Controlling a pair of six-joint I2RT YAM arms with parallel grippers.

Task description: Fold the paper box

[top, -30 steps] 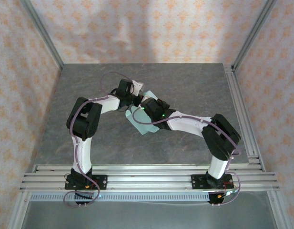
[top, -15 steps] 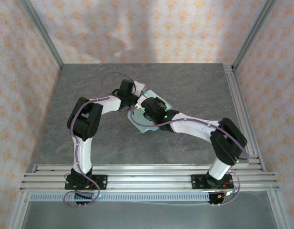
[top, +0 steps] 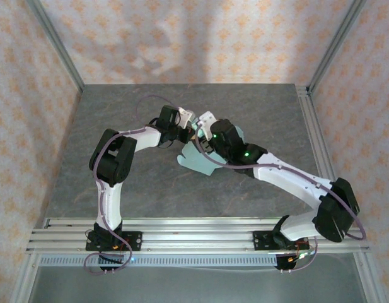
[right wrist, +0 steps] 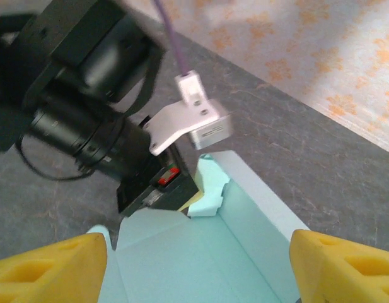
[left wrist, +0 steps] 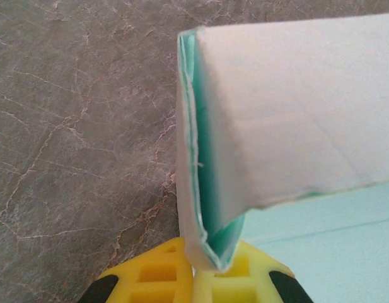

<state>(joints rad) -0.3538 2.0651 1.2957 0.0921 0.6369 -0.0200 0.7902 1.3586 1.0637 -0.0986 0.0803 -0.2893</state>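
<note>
From above, the pale mint-green thin card paper box (top: 197, 159) lies partly unfolded near the middle of the grey marbled counter (top: 118, 113). Both arms meet over its 12 o'clock edge, the left jaws reaching in from 9 o'clock and the right jaws from 4 o'clock. In the left wrist view the left jaws are closed tight on a folded-over flap of the box (left wrist: 295, 113), its doubled edge pinched between two yellow fingers (left wrist: 156, 278) at 6 o'clock, with the counter (left wrist: 74, 126) showing at 9 o'clock. In the right wrist view the right jaws stand wide apart and hold nothing, with yellow fingers (right wrist: 49, 265) at 7 and 5 o'clock. The box's inner face (right wrist: 200, 259) lies between them, and the left arm's black wrist (right wrist: 87, 126) sits at 10 o'clock, meeting the tabbed edge.
</note>
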